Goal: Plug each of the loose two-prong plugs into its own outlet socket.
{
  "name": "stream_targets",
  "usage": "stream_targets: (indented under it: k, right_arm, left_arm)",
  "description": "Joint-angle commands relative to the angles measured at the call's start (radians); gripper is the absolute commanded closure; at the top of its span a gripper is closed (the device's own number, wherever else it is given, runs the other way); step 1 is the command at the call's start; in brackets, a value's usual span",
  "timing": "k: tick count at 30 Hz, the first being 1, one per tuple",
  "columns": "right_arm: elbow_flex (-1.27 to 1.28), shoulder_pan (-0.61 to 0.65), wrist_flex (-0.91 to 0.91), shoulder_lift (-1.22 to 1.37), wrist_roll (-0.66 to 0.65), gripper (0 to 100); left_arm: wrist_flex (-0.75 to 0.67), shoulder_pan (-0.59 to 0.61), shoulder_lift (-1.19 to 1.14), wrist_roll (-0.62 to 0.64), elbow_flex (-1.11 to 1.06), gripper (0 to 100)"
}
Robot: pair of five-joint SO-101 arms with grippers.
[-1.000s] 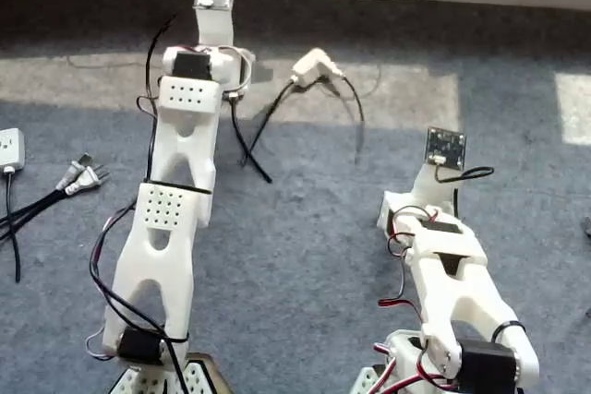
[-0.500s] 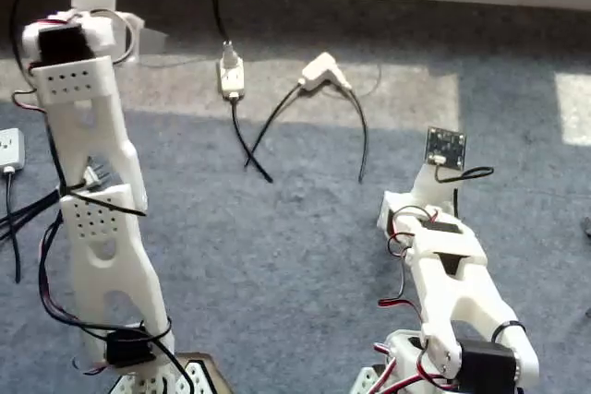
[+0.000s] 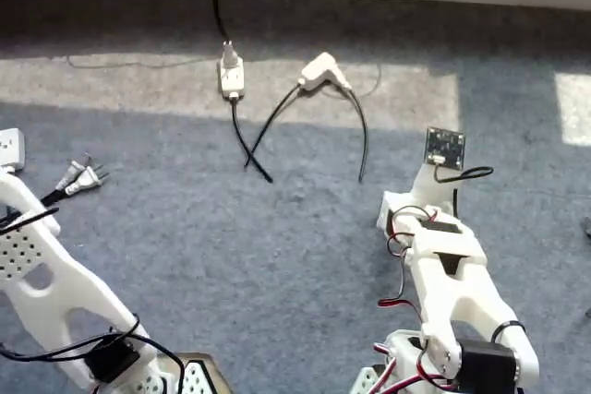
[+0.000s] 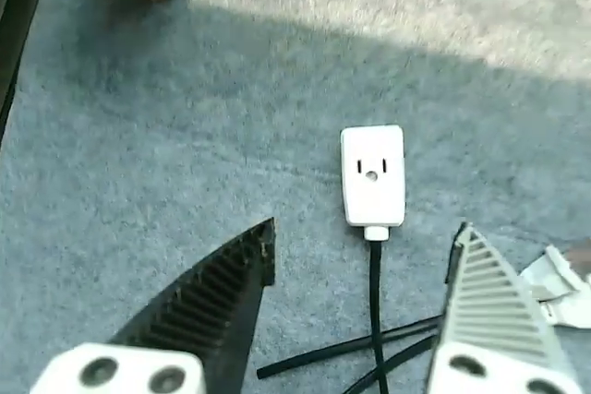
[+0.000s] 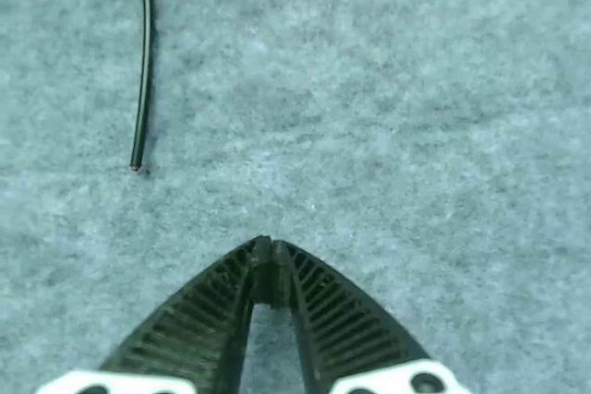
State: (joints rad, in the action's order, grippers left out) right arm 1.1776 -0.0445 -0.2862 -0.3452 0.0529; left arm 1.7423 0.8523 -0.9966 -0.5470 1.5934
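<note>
Two plugs loose, an open claw over a free socket

Two loose plugs lie on the carpet, so the step in hand looks like the pick-up for the next pairing. Well away from both claws, two white blocks with cords seem already joined, though I cannot be sure of that from above.

The left claw hangs with its fingers wide apart, holding nothing and touching nothing. Just ahead of its tips, in line with the gap between them, lies a white socket, face up with its slots bare. Its black cord runs back under the claw. Past the outer side of one finger a pale shape pokes in, possibly a plug, but it is too cut off to tell.

The next move, as I judge it, calls for moving the left claw forward to the socket. It would then lower and close on the socket's body, leaving the slots free. The socket looks light and may slide when pushed.

The right claw is pressed together and empty over the carpet, with a cord end well ahead of it and off to one side.
</note>
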Motion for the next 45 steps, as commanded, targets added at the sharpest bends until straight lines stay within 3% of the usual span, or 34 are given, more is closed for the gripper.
stream_targets:
  k: [1, 13, 20, 27, 32, 40, 45]
  right_arm:
    - [-0.045, 0.01, -0.001, -0.004, -0.012, 99.1]
    - [-0.045, 0.01, -0.001, -0.004, -0.012, 99.1]
    - [-0.045, 0.01, 0.001, -0.004, -0.012, 99.1]
    - [-0.047, 0.01, 0.001, -0.004, -0.012, 99.1]
    - [-0.047, 0.01, 0.001, -0.004, -0.012, 99.1]
    - [-0.047, 0.01, 0.001, -0.004, -0.012, 99.1]
    - [-0.047, 0.01, 0.001, -0.004, -0.012, 99.1]
  left_arm:
    - [-0.055, 0.056, -0.102, -0.052, 0.012, 70]
    - [-0.27, 0.024, -0.354, -0.051, 0.012, 71]
    - [-0.359, -0.039, -0.435, -0.051, 0.012, 83]
    - [-0.359, -0.074, -0.463, -0.054, 0.012, 95]
    - [-0.319, -0.087, -0.384, -0.054, 0.065, 100]
    - [0.043, -0.162, -0.008, -0.049, 0.068, 100]
    - [0.046, -0.165, 0.171, -0.048, 0.067, 100]
